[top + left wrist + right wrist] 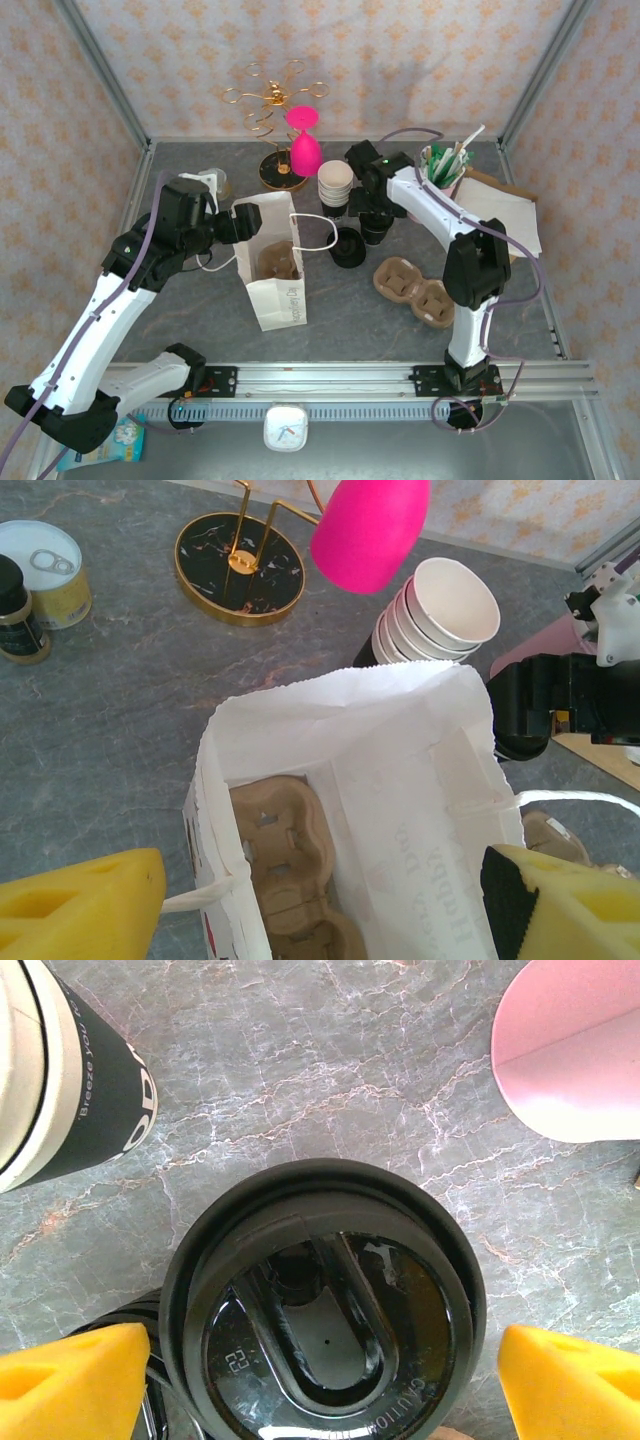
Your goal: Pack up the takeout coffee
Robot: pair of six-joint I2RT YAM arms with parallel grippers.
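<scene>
Left arm [100, 310] runs diagonally from lower left. Left gripper [320, 905] fingers spread wide, straddling mouth of white bag [400, 780]; contact unclear. Right arm [430, 205] folded at elbow, reaching toward frame centre. Right gripper [320, 1385] fingers released, flanking black lid of takeout coffee [322, 1300], standing on table at centre.

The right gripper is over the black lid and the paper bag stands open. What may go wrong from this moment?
1. The right gripper is open around the black lid; a squeeze on its rim might deform it or let it slip out.
2. The stack of cups stands close, so a swing of the arm may knock it.
3. The paper bag has a soft, uneven mouth; its handle might snag.
</scene>
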